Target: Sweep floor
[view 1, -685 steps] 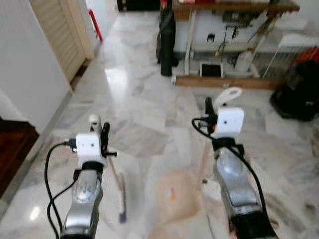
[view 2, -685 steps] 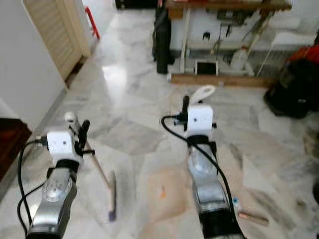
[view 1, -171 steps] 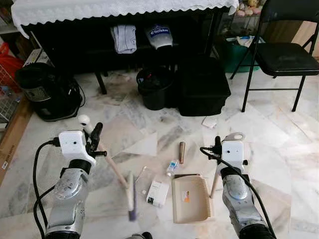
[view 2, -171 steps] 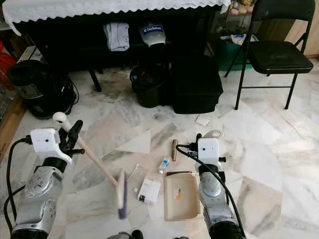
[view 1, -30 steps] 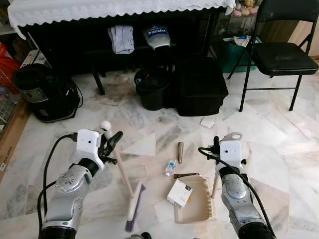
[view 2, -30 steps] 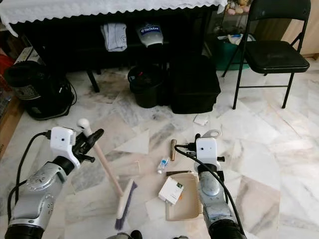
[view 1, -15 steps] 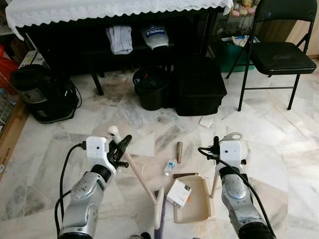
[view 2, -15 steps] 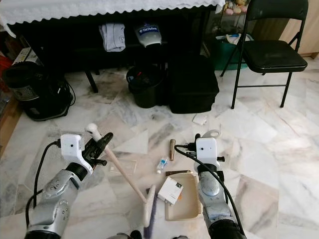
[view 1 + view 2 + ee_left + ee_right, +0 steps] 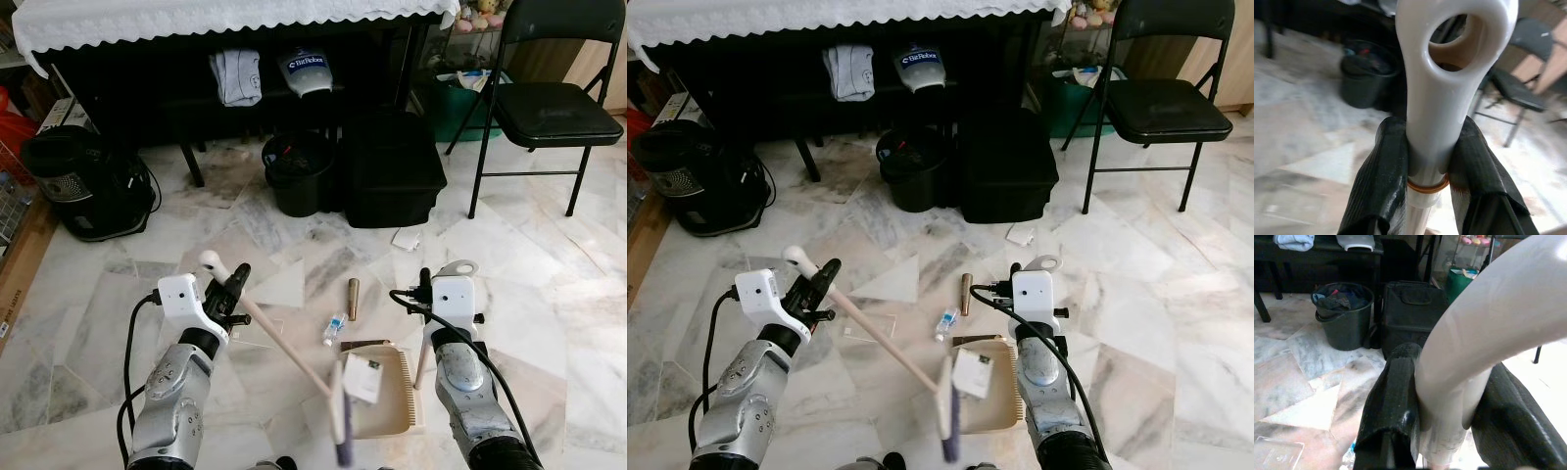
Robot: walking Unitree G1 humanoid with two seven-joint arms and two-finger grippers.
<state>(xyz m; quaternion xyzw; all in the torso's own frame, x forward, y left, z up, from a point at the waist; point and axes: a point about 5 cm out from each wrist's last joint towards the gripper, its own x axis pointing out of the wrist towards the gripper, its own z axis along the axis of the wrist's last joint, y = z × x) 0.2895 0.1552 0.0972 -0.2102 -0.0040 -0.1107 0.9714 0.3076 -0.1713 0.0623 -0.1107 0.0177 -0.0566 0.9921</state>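
Note:
My left gripper (image 9: 231, 285) is shut on the long pale handle of a hand brush (image 9: 338, 419); the handle slants down to the right and the blurred bristle head sits at the left edge of the beige dustpan (image 9: 384, 399). A white box (image 9: 362, 377) lies tilted on the pan. My right gripper (image 9: 428, 287) is shut on the dustpan's upright white handle (image 9: 1474, 342). In the left wrist view both fingers (image 9: 1378, 186) clamp the brush's looped handle end (image 9: 1442, 98). On the floor just beyond the pan lie a small bottle (image 9: 335, 328) and a brown tube (image 9: 353, 293).
A clear plastic lid (image 9: 870, 328) and a white scrap (image 9: 405, 238) lie on the marble floor. Ahead stand a black bin (image 9: 296, 172), a black case (image 9: 390, 166), a dark table with a white cloth (image 9: 225, 15), a black appliance (image 9: 83, 181) at left and a folding chair (image 9: 554, 103) at right.
The brush head has swung right across the floor to the dustpan's edge. The white box has shifted further onto the pan. The right arm has moved lower.

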